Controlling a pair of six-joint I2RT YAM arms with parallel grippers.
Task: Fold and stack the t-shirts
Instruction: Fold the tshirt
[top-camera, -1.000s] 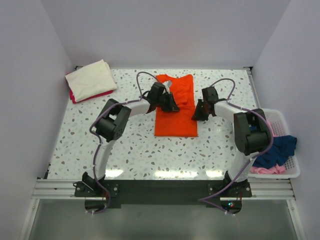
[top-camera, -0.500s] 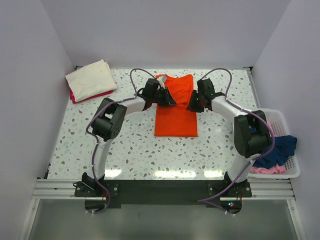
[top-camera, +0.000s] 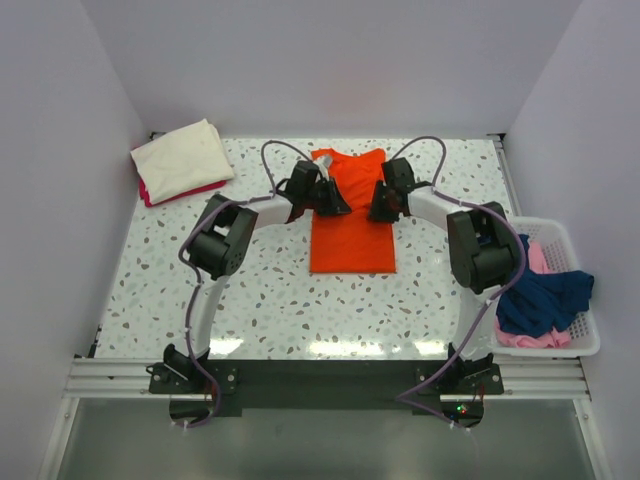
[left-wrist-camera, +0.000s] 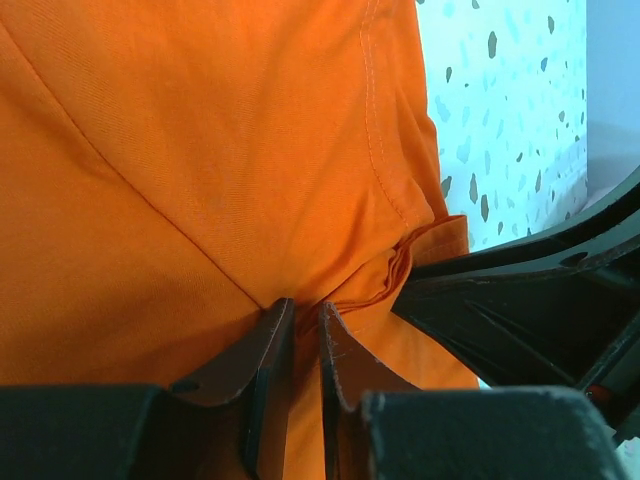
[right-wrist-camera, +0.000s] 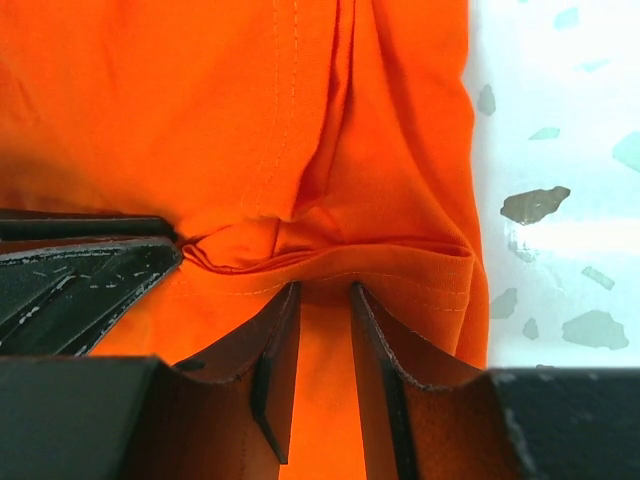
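An orange t-shirt (top-camera: 350, 240) lies in a long narrow strip at the middle of the speckled table (top-camera: 260, 290), collar at the far end. My left gripper (top-camera: 335, 203) reaches in over its left edge to near the middle of its width. Its jaws are almost closed, resting on orange cloth (left-wrist-camera: 200, 150) at the tips (left-wrist-camera: 305, 305). My right gripper (top-camera: 377, 208) is on the shirt's right edge opposite. Its jaws (right-wrist-camera: 325, 288) are partly open over a bunched fold and hem of the orange cloth (right-wrist-camera: 200, 100). The two grippers face each other across the shirt.
A folded cream shirt (top-camera: 182, 158) lies on a red one at the back left corner. A white basket (top-camera: 550, 350) at the right edge holds a blue garment (top-camera: 545, 300) and pink cloth. Walls close the table in on three sides.
The right gripper has moved left and away from me, from beside the shirt onto its right edge. The left gripper has shifted slightly toward the far end. The shirt's outline is unchanged.
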